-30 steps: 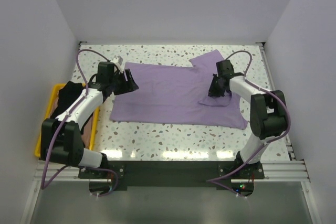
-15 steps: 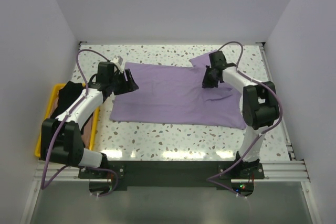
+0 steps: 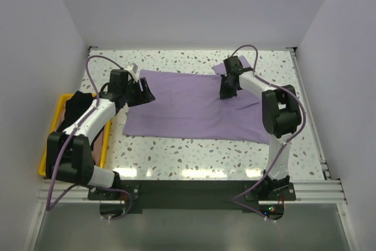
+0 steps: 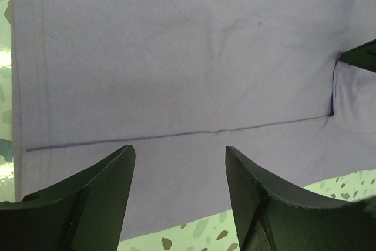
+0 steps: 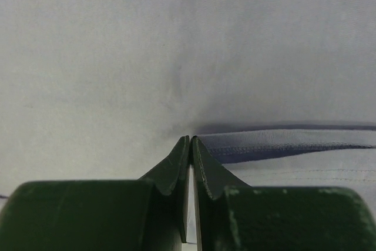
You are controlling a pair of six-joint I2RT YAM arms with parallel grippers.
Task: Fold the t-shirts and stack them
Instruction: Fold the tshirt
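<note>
The lavender t-shirt [image 3: 188, 107] lies spread flat across the speckled table. My right gripper [image 3: 225, 90] rests on its upper right part, near the sleeve. In the right wrist view the right gripper [image 5: 190, 139] is shut, with a stitched hem [image 5: 282, 142] of the shirt running into its tips. My left gripper [image 3: 144, 93] hovers at the shirt's left edge. It stands open in the left wrist view [image 4: 177, 150] over flat lavender cloth, nothing between its fingers. The black t-shirt [image 3: 76, 106] lies bunched in the crate at the far left.
A yellow plastic crate [image 3: 49, 142] stands at the table's left edge, beside the left arm. White walls close in the table at the back and both sides. Bare speckled tabletop [image 3: 194, 151] shows between the shirt and the arm bases.
My right gripper has moved up and to the left over the shirt, taking the folded sleeve with it. The left arm and its open gripper have stayed put.
</note>
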